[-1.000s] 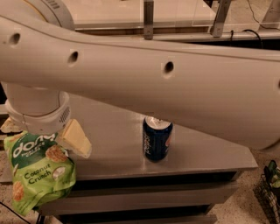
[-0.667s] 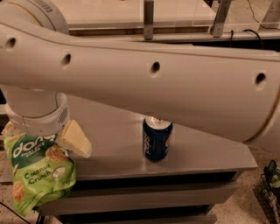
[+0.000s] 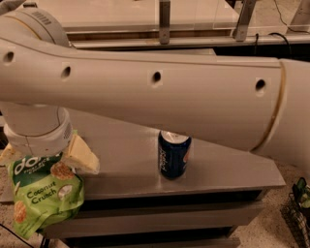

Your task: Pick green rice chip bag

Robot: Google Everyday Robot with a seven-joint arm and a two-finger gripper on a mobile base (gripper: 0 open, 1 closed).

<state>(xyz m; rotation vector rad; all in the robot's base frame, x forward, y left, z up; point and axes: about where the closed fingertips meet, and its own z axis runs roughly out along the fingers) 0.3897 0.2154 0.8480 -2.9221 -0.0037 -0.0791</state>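
The green rice chip bag (image 3: 42, 196) is a crinkly light-green pouch with dark-green "Coconut Crunch" lettering and pictured round chips. It hangs at the lower left, its bottom reaching below the front edge of the grey table (image 3: 126, 160). My gripper (image 3: 43, 162) sits right above it, under the thick white wrist (image 3: 36, 131). One cream finger (image 3: 81, 156) shows at the bag's right top corner and the other at its left. The gripper is open around the bag's top edge. The big white arm (image 3: 160, 92) crosses the whole view and hides the table's back.
A dark-blue soda can (image 3: 174, 154) stands upright on the table, to the right of the bag and apart from it. A wire basket (image 3: 298, 213) sits on the floor at the lower right. A white counter (image 3: 121, 14) with metal posts runs along the back.
The arm's long link has shifted a little to the left across the view. The bag, the gripper and the can stay in nearly the same place.
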